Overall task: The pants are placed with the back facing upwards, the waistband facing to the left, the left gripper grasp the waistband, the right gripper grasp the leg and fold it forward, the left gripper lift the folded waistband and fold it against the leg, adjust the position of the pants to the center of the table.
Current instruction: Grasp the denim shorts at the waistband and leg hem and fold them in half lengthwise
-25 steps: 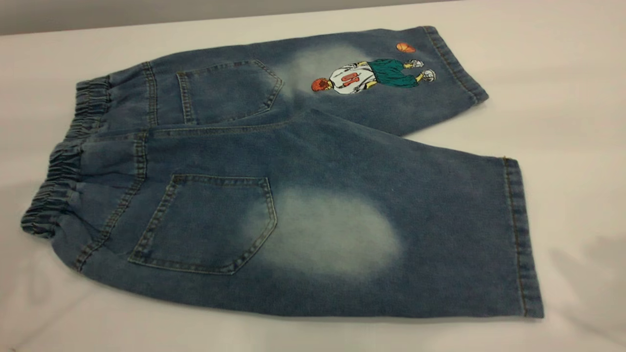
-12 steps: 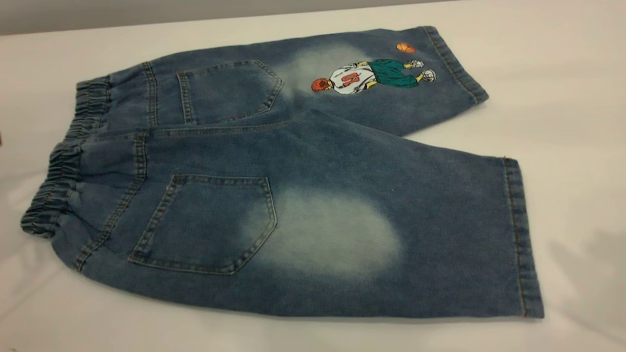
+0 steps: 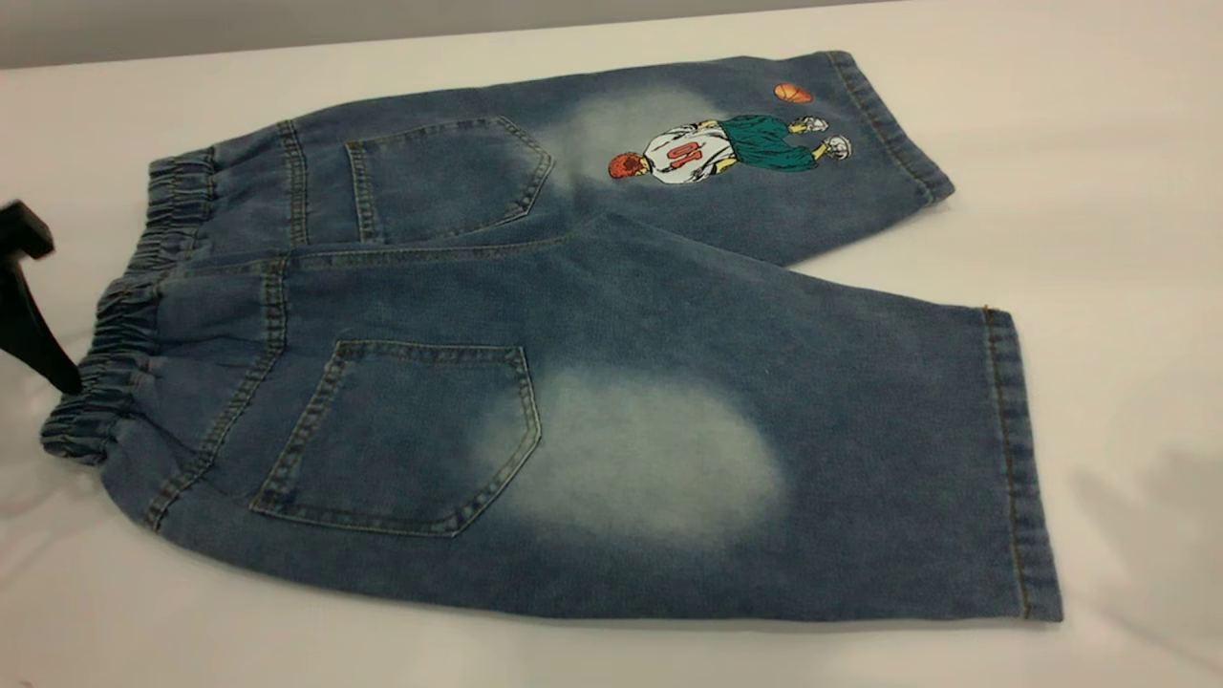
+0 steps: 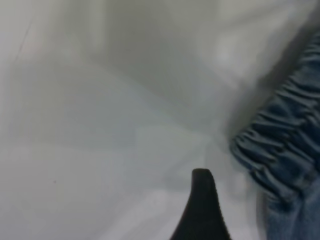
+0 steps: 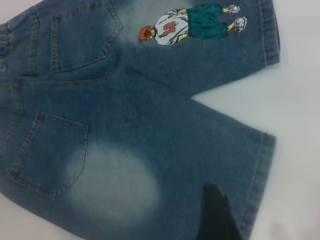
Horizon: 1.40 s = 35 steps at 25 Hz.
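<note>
- The jaws of the left gripper [image 3: 29, 306] cannot be judged: only black slivers show at the left edge of the exterior view, just beside the waistband [image 3: 119, 325], seemingly not yet on it.
- The right gripper [image 5: 216, 215] shows one dark finger above the leg [image 3: 764, 449] near its hem (open or closed, I cannot tell).
- The pants [image 3: 535, 344] lie flat, back side up, on the table [image 3: 1099, 191], waistband to the left.
- Risk: the gathered elastic is thick, so a shallow bite may catch only the top layer and the fold drags crooked.
</note>
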Tool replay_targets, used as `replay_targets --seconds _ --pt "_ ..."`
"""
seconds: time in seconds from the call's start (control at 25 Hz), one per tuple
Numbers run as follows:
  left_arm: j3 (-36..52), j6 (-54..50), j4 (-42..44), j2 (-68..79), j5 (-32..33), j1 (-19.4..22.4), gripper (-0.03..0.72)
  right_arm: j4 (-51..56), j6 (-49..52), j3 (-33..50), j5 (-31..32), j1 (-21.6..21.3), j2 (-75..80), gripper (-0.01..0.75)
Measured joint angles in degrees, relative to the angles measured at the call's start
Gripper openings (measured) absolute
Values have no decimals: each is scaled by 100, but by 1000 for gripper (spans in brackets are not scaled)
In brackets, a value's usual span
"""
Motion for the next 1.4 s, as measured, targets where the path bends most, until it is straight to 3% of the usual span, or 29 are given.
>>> replay_targets --seconds 0.4,0.6,0.76,1.4 --pt "0 223 -470 109 -330 -6 509 -5 12 0 0 0 0 381" --pt "6 478 -837 373 -185 -6 509 -11 12 0 0 0 0 381" --pt "1 499 -1060 368 -518 -6 509 -11 6 0 12 0 0 381" --pt "1 960 -1522 675 -538 -6 474 -5 6 0 20 0 0 381"
